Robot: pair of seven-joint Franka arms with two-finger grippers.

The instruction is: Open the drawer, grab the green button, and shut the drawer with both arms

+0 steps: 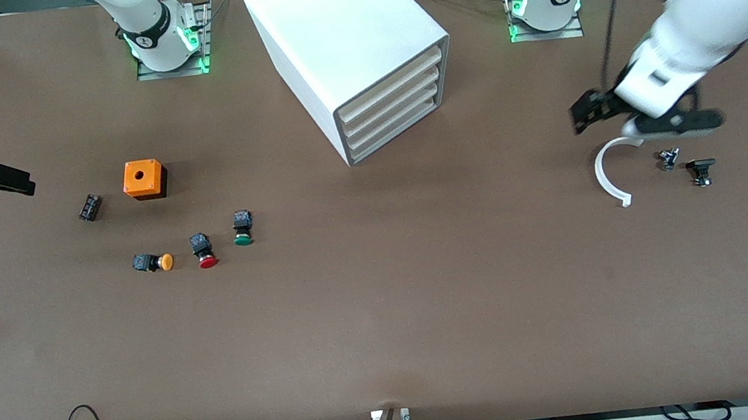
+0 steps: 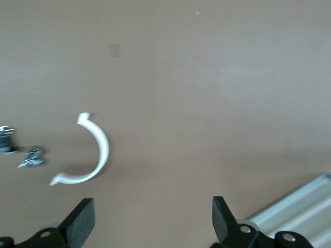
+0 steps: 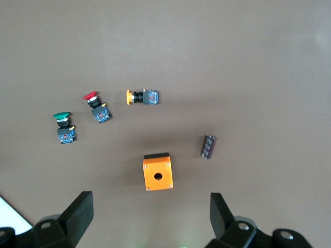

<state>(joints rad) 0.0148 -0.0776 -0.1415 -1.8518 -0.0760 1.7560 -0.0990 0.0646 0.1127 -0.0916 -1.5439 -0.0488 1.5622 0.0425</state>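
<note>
Left gripper (image 1: 594,113) up in the air at the left arm's end of the table, fingers (image 2: 83,221) spread wide and holding nothing, hanging over bare table just above a white arc-shaped piece (image 1: 609,174). Forearm (image 1: 696,42) slanting down from the upper corner of the front view, wrist bent toward the table. Beside the arc, two small dark parts (image 1: 669,159) lying close together. Right gripper (image 1: 6,180) also aloft at the right arm's end of the table, jaws wide apart and empty, pointing inward from the view's edge, over the table near a small dark block (image 1: 90,207). Nearby, an orange box (image 1: 144,179) with a round hole on top. Nearer the camera than the box, three buttons in a loose row: orange-capped (image 1: 153,262), red-capped (image 1: 203,250), and the green button (image 1: 242,228), lying on the open table, well apart from the cabinet (image 1: 347,49). Cabinet standing between the two bases, turned at an angle, its four drawers pushed in, the lowest drawer (image 1: 399,126) shut.
</note>
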